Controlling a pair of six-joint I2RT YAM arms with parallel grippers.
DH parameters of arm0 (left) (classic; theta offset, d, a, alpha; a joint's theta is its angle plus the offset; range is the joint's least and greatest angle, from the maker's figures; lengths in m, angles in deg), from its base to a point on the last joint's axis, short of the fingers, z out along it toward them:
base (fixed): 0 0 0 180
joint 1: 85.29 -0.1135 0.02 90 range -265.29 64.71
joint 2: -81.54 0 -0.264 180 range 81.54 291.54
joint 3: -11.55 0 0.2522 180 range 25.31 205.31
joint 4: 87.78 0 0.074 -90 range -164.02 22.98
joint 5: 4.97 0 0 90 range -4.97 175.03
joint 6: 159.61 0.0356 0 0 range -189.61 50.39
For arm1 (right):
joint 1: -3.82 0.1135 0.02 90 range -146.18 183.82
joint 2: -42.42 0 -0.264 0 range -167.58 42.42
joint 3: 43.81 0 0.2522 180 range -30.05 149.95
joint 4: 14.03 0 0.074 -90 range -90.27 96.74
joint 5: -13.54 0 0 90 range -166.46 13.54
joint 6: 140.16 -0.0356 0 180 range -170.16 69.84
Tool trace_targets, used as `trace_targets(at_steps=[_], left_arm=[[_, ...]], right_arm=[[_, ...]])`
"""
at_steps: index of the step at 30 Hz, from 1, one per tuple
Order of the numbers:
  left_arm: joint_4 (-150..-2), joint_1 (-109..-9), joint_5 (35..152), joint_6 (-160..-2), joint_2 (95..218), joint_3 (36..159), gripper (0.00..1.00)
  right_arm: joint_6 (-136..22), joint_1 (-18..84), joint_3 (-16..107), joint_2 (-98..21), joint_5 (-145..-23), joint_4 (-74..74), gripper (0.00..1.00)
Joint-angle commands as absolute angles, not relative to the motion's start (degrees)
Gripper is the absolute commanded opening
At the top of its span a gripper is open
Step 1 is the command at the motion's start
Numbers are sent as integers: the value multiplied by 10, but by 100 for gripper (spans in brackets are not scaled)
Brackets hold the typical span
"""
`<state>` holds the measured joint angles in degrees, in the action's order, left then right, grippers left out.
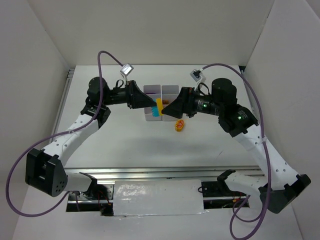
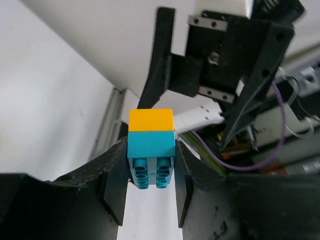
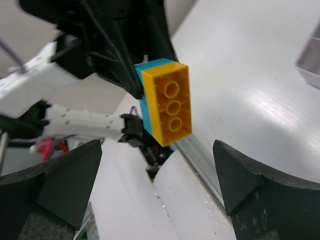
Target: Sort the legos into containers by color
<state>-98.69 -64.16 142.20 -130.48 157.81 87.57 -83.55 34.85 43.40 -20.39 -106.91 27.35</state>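
Left gripper (image 2: 150, 172) pinches joined teal-yellow legos (image 2: 151, 144) (unsplit); right gripper (image 3: 157, 175) spread; orange brick (image 1: 179, 125), five o'clock of containers (image 1: 152, 89), awaits; sorting unfinished.

Bright even light, soft shadows.

From above, the left gripper (image 1: 153, 106) and right gripper (image 1: 167, 112) cover only part of the containers (image 1: 161, 90); the contents at 12 o'clock cannot be told. The orange brick (image 1: 179, 125) at their 5 o'clock is too small to read its print. In the left wrist view, fingers (image 2: 112, 185) hide the flanks of the teal brick (image 2: 151, 145).
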Motion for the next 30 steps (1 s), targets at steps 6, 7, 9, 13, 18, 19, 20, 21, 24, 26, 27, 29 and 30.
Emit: trace_targets(at_steps=[6, 7, 9, 13, 18, 19, 20, 21, 24, 26, 27, 29, 30], left_arm=[[-1333, -640, 1545, -1459, 1581, 860, 0], [-1334, -640, 1546, -1460, 1580, 860, 0], [-1326, -640, 1549, -1454, 1576, 861, 0], [-1271, -639, 1545, -1417, 1566, 863, 0], [-1197, -636, 1536, -1363, 1563, 875, 0], [-1164, -636, 1530, -1354, 1563, 881, 0], [-1144, -636, 1525, -1342, 1563, 885, 0], [-1122, -636, 1522, -1318, 1563, 889, 0], [-1064, -636, 1511, -1292, 1567, 907, 0], [-1056, -636, 1513, -1294, 1570, 916, 0], [-1057, -637, 1516, -1296, 1572, 918, 0], [-1070, -638, 1526, -1303, 1573, 918, 0], [-1076, -640, 1531, -1306, 1574, 918, 0]], right_arm=[[-947, 341, 400, -210, -1257, 76, 90], [-958, 341, 399, -216, -1258, 69, 88], [-953, 345, 403, -221, -1259, 69, 84], [-952, 355, 407, -232, -1248, 72, 72], [-957, 365, 409, -242, -1243, 47, 37], [-956, 368, 407, -242, -1242, 47, 36], [-956, 368, 405, -241, -1242, 44, 26], [-952, 369, 404, -239, -1237, 43, 18], [-931, 370, 401, -233, -1221, 54, 0], [-921, 370, 384, -226, -1210, 40, 0], [-916, 369, 376, -214, -1206, 31, 0], [-909, 363, 350, -202, -1198, 5, 0], [-902, 357, 345, -191, -1197, 2, 0]])
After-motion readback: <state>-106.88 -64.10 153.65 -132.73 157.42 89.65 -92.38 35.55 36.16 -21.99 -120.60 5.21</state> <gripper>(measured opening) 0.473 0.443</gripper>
